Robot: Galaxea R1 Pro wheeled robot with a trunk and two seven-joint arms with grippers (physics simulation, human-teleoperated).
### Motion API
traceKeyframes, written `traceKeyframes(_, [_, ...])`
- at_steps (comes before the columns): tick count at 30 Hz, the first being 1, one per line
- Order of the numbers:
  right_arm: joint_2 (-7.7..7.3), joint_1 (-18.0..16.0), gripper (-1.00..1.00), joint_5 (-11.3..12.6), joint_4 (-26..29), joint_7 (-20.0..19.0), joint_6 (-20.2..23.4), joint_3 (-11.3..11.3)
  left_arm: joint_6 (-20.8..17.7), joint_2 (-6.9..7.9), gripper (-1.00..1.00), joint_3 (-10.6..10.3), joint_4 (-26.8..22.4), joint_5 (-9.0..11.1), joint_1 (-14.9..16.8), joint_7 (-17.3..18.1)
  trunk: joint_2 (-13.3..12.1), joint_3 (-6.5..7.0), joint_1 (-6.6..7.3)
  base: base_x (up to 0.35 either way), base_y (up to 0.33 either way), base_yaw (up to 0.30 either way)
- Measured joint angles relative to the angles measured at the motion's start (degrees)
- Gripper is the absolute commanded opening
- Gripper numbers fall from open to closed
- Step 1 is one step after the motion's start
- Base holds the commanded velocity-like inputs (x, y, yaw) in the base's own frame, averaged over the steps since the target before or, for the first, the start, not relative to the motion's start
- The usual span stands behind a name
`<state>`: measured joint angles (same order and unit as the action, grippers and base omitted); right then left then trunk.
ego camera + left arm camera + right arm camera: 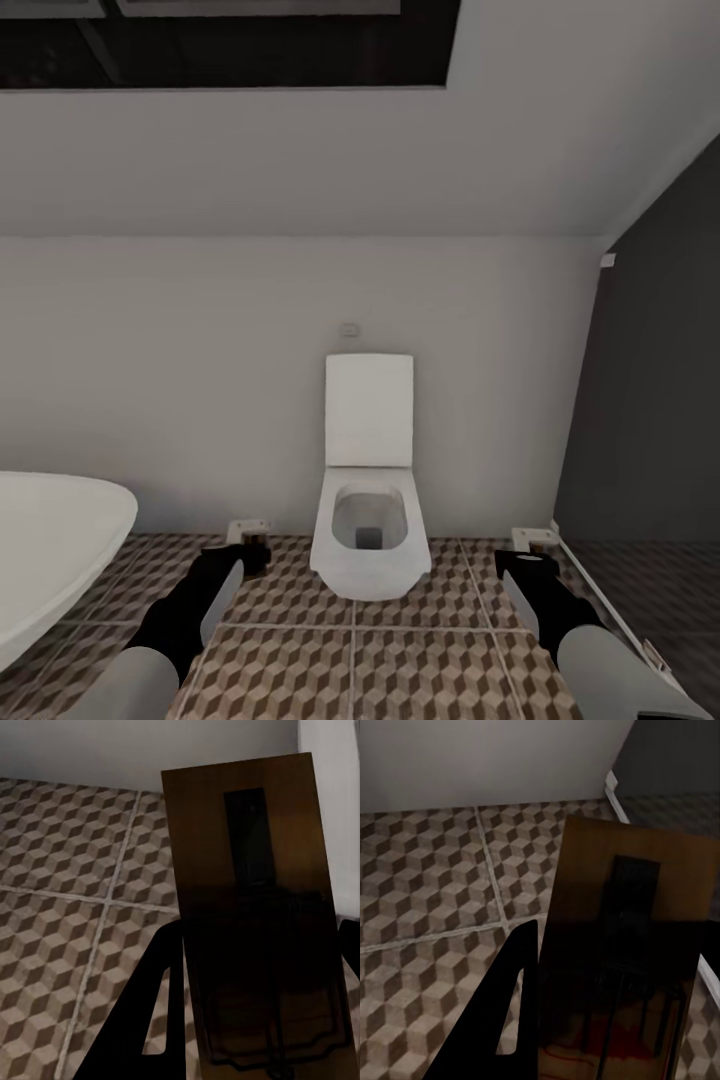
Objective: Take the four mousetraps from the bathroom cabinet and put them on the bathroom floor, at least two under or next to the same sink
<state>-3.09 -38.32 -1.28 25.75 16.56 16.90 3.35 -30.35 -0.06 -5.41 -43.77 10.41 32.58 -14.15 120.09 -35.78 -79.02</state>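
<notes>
- Bathroom floor [420, 660] of square tiles printed with a brown, beige and white cube pattern, split by thin pale grout lines, spreads across the lower part of the head view.
- White toilet [368, 500] stands against the plain pale wall [200, 400], its lid raised against the wall and the bowl open.
- White bathtub [45, 550] curves in at the robot's left, its rim over the tiles.
- Dark wall panel [660, 400] closes the room on the robot's right, with a pale strip along its foot.
- Dark window band [230, 40] runs along the top, above the sloping ceiling.
- Left gripper [250, 540] is held out low over the tiles, near the foot of the wall beside the toilet; in the left wrist view it is clamped on a mousetrap [259, 922], a brown board with dark wire parts that hangs above the floor.
- Right gripper [530, 548] reaches forward on the other side of the toilet, near the dark panel; in the right wrist view it grips a second mousetrap [622, 960], likewise above the tiles and not touching them.
</notes>
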Motion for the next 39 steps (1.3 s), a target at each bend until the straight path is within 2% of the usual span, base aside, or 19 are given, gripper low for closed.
traceKeyframes(13, [-0.09,0.0,-1.0,-0.1,-0.2,-0.3,-0.1,-0.2,0.0,-0.06,-1.0,0.0,0.1,0.0,0.0,0.0,5.2,-2.33,-2.86,0.0,0.0,-0.005])
traceKeyframes(15, [-0.1,0.0,-1.0,-0.2,-0.5,-1.1,-0.1,-0.3,0.0,-0.06,-1.0,0.0,0.1,0.0,0.0,0.0,6.0,-2.69,-3.3,0.0,0.0,0.0])
traceKeyframes(18, [-0.25,0.0,-1.0,-0.6,-1.0,-5.9,-0.1,-0.9,0.0,-0.06,-1.0,0.0,0.2,0.0,0.0,0.0,7.2,-3.23,-3.96,0.0,0.0,0.0])
traceKeyframes(20, [-0.39,0.0,-1.0,-1.0,-1.5,-10.7,-0.1,-1.9,0.0,-0.11,-1.0,0.0,0.3,0.0,0.0,0.1,8.0,-3.59,-4.4,0.0,0.0,0.0])
traceKeyframes(23, [-0.44,0.0,-1.0,-1.2,-1.8,-13.7,-0.1,-2.4,-0.1,-0.1,-1.0,0.0,1.1,0.1,0.0,0.1,9.2,-4.13,-5.05,0.0,0.0,0.0])
traceKeyframes(30, [-0.56,0.0,-1.0,-1.3,-2.0,-15.0,-0.1,-2.6,-0.2,0.09,-1.0,0.3,5.4,0.1,0.0,0.3,12.0,-5.39,-6.59,0.0,0.0,0.0])
traceKeyframes(39, [-0.5,0.0,-1.0,-1.5,-4.3,-15.5,-0.2,-2.7,-0.1,0.19,-1.0,0.3,7.2,0.0,0.0,0.3,15.6,-7.0,-8.57,0.0,0.0,0.0])
